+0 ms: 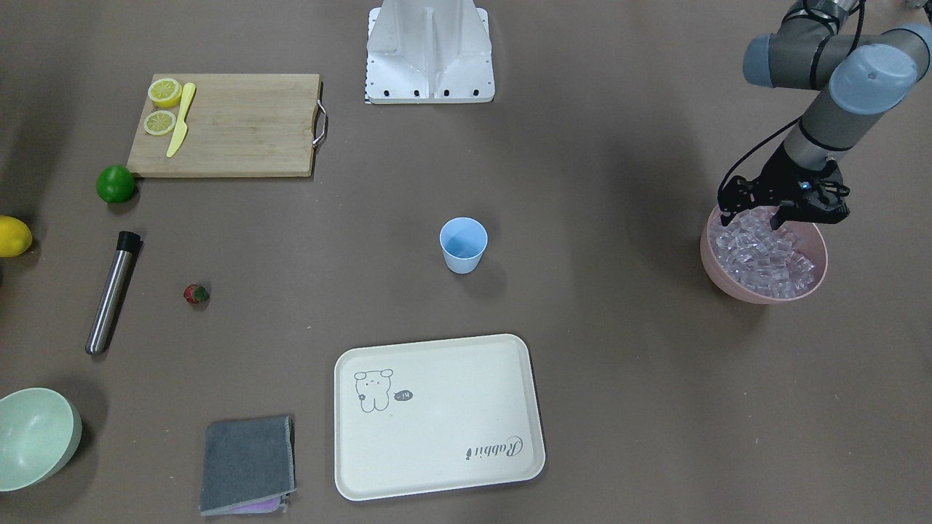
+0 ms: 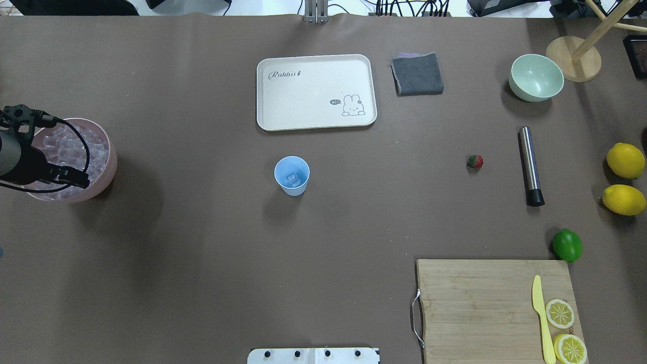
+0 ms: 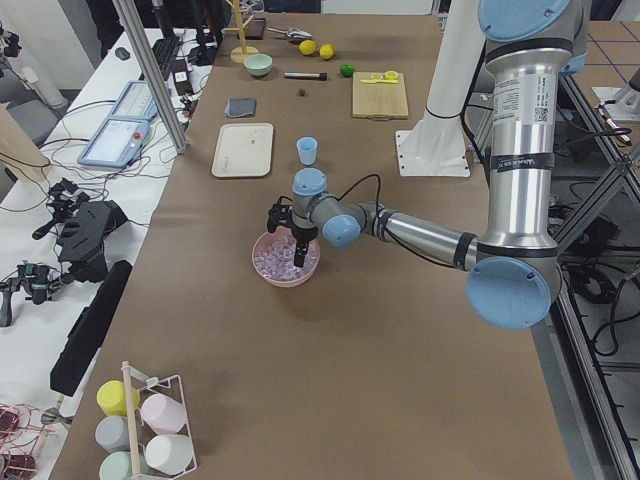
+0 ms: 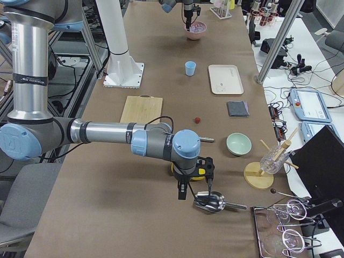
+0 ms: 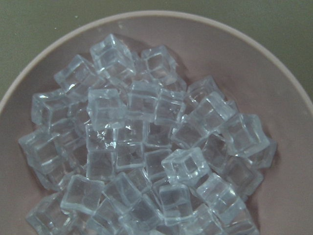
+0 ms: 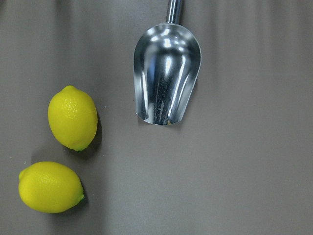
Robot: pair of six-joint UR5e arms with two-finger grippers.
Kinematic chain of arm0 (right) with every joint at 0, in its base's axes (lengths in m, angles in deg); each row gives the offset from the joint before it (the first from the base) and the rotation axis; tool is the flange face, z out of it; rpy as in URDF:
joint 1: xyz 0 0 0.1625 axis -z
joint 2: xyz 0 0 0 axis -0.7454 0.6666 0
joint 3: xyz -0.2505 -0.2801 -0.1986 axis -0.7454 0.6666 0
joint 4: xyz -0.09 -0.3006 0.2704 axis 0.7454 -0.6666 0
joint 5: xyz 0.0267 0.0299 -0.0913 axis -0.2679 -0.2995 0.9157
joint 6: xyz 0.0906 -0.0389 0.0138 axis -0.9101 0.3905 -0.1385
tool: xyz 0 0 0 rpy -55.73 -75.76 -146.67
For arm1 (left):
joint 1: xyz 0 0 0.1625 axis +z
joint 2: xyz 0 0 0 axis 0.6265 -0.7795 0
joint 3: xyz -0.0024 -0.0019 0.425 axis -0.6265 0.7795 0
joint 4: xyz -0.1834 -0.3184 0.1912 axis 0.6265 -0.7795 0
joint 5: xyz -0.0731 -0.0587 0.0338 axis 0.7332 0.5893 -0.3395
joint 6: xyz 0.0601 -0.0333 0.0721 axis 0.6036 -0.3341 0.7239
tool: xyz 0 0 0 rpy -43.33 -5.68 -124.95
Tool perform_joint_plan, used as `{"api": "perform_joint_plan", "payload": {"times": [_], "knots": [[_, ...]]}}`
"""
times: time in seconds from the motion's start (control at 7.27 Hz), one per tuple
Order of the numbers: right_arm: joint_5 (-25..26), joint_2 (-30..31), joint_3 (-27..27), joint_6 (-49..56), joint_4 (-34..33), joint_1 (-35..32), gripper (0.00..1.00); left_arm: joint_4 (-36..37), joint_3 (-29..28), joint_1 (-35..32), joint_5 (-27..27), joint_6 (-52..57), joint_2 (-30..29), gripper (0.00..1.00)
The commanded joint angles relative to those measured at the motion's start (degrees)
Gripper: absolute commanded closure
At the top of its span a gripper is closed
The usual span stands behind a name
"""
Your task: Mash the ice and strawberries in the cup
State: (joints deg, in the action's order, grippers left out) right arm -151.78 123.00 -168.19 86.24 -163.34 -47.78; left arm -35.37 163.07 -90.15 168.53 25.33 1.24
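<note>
The light-blue cup [image 1: 463,244] stands upright mid-table; the overhead view [image 2: 291,175] shows one ice cube [image 2: 292,178] in it. The pink bowl [image 1: 728,280] at the table's left end is heaped with clear ice cubes [image 1: 764,255], which fill the left wrist view [image 5: 146,142]. My left gripper [image 1: 753,217] is open, its fingertips at the top of the ice pile. The strawberry [image 1: 196,294] lies alone on the table, far from the cup. My right gripper [image 4: 193,188] hangs over a metal scoop [image 6: 167,81]. It is open.
A steel muddler [image 1: 111,295] lies near the strawberry. A cream tray [image 1: 437,418], a grey cloth [image 1: 247,462] and a pale green bowl [image 1: 33,437] sit along the far side. A lime [image 1: 115,183], lemons [image 6: 72,117] and a cutting board [image 1: 233,127] with lemon slices and a yellow knife are on the right side.
</note>
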Motion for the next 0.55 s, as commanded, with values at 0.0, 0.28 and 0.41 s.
{"api": "perform_joint_plan", "payload": {"times": [0.0,0.28,0.41], "knots": [[0.0,0.0,0.0,0.0,0.0,0.0,0.00,0.0,-0.2,0.4,0.0,0.0,-0.2,0.10],[0.0,0.0,-0.1,0.0,0.0,0.0,0.00,0.0,-0.4,0.4,0.0,0.1,-0.2,0.12],[0.0,0.0,-0.2,0.0,0.0,0.0,0.00,0.0,-0.6,0.4,0.0,0.1,-0.2,0.20]]}}
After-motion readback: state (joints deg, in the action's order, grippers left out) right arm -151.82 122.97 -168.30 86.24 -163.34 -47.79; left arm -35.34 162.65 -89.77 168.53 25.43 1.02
